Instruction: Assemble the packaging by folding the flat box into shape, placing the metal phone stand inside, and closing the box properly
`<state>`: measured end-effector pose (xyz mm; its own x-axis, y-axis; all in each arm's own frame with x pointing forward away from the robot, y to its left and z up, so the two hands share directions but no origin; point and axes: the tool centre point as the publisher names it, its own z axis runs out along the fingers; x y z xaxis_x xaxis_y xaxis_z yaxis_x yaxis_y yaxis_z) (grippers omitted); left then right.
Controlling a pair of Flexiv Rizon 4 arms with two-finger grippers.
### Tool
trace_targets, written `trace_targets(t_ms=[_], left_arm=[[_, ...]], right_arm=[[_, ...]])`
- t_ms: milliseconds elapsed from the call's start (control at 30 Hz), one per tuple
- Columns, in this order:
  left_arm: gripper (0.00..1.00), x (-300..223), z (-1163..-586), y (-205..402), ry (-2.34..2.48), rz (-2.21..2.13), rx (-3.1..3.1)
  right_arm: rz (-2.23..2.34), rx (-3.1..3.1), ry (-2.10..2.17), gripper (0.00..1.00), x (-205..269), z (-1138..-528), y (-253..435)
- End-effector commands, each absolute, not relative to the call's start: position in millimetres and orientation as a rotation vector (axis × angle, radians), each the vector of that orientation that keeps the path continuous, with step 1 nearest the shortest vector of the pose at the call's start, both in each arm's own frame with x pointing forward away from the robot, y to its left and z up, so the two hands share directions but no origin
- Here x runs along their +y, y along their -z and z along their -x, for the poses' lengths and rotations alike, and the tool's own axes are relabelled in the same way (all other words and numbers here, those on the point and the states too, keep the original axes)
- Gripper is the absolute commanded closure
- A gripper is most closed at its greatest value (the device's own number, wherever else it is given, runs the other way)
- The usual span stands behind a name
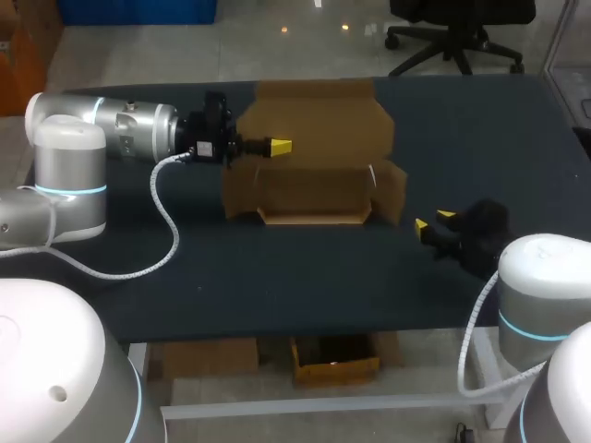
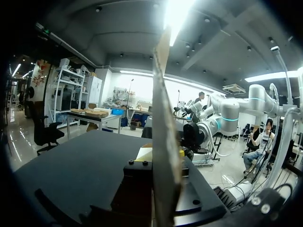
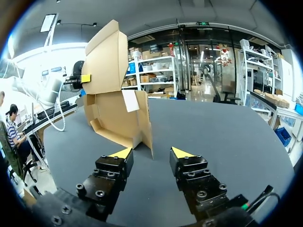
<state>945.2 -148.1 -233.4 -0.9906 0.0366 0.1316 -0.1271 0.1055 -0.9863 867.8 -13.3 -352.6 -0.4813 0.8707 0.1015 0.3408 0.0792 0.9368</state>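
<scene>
Table point(image 1: 480, 129): dark top, bearing the box at its middle.

Box point(image 1: 314, 189): cardboard, partly formed. The back wall stands upright, a low front lip is raised, and a side flap point(image 1: 392, 189) at its right end stands out loose. The lid panel point(image 1: 314, 115) rises open above the back wall. Folding is judged roughly half done.

Left gripper point(image 1: 277, 146): at the box's left upper edge, jaws pinching the lid panel, which runs edge-on between the fingers in the left wrist view.

Right gripper point(image 1: 433, 221): just off the box's right front corner, apart from it, jaws spread and empty.

Metal phone stand: not seen in any view.

Outstanding, as judged: finish the side walls, load the stand, close the lid.
</scene>
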Motion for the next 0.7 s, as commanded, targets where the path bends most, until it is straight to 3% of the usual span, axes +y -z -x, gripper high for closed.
trace_targets(t_ms=[33, 700], left_arm=[[1.0, -149.1, -938.0, 234.1, -2.015, -0.094, -2.256], [1.0, -149.6, -928.5, 242.2, -1.994, -0.093, -2.32]], right_arm=[[-1.148, 1.902, -1.483, 0.53, -18.2, -867.1, 355.9], [-1.143, 1.915, -1.484, 0.53, -11.5, -870.5, 355.5]])
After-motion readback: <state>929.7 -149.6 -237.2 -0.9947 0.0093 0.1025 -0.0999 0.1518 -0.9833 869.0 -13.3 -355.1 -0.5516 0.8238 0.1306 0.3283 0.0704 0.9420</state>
